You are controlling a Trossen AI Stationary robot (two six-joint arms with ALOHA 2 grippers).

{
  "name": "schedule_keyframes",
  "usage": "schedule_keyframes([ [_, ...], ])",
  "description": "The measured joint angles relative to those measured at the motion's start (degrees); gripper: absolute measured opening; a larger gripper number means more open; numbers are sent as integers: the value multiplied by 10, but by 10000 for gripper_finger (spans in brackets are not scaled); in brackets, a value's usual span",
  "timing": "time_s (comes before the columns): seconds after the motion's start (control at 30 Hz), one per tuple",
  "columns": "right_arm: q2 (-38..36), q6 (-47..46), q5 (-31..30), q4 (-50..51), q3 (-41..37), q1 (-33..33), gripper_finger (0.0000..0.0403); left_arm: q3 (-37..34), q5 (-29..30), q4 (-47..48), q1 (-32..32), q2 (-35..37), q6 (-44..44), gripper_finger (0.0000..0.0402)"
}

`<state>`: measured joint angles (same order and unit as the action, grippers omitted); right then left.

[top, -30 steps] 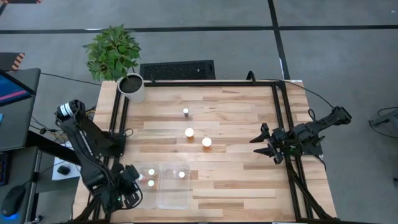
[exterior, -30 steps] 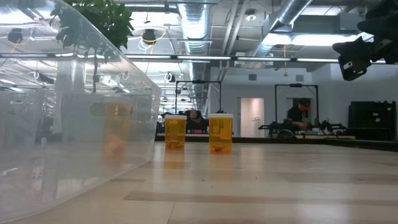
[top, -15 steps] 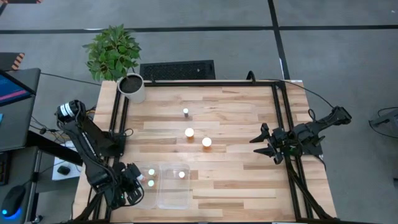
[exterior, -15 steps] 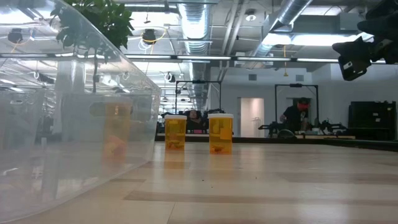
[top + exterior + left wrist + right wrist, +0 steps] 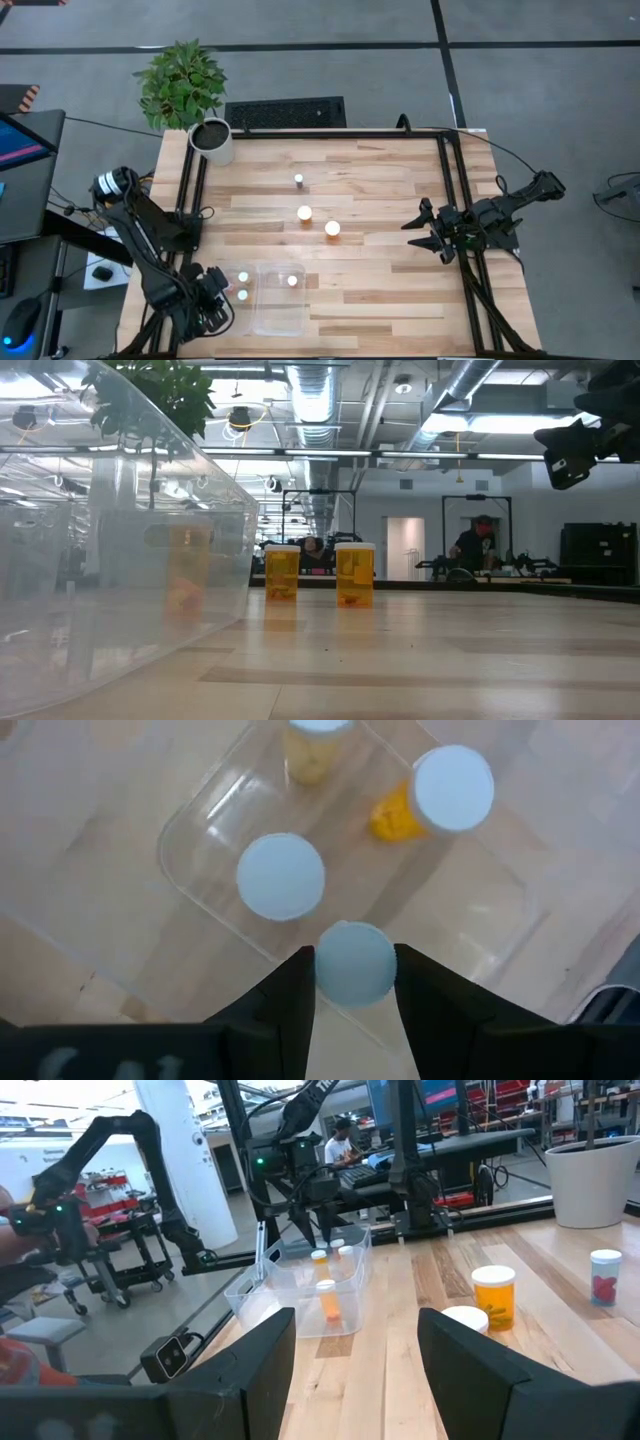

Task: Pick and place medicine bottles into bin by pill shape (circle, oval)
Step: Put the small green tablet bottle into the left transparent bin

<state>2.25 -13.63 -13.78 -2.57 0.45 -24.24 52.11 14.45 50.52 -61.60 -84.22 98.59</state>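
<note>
The clear bin [image 5: 268, 300] lies at the table's near left. My left gripper [image 5: 215, 297] points down over the bin's left side, shut on a white-capped medicine bottle [image 5: 352, 963]. Three other capped bottles [image 5: 281, 876] [image 5: 453, 788] [image 5: 318, 725] stand inside the bin. On the table's middle stand three more bottles [image 5: 298, 180] [image 5: 304, 212] [image 5: 332, 229]; the low view shows two of them as orange [image 5: 282, 572] [image 5: 354, 573]. At the table's right edge my right gripper [image 5: 425, 232] waits open and level, with nothing between its fingers. My left gripper pinches the bottle's round white cap [image 5: 322, 970] between its two fingers, one on each side. The fingers come from above, pointing steeply down. The bottle stands upright below them, at the bin's left wall. Whether its base rests on the bin's floor is hidden by the cap.
A white plant pot [image 5: 212, 140] with a green plant stands at the far left corner. A dark flat panel lies beyond the far edge. Black frame rails [image 5: 450, 190] run along the table's left and right sides. Bare wood lies between the bin and the right rail.
My left gripper has sunk a little over the bin's left side with the bottle still upright in its fingers. The right arm has kept still.
</note>
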Motion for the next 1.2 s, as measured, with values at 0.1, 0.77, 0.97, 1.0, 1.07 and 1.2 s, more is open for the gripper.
schedule_keyframes([
  [0.1, 0, 0, 0, 0, 0, 0, 226, 14, -1, 2, 0, -1, -9, 121],
  [0.77, 0, 0, 0, 0, 0, 0, 226, 16, 56, 14, 1, -3, -40, 122],
  [0.97, 0, 0, 0, 0, 0, 0, 226, 17, 69, 12, 1, -3, -56, 122],
  [1.0, 0, 0, 0, 0, 0, 0, 226, 17, 70, 11, 1, -3, -60, 122],
  [1.07, 0, 0, 0, 0, 0, 0, 226, 17, 71, 10, 1, -3, -60, 122],
  [1.2, 0, 0, 0, 0, 0, 0, 226, 17, 70, 10, 1, -3, -60, 122],
])
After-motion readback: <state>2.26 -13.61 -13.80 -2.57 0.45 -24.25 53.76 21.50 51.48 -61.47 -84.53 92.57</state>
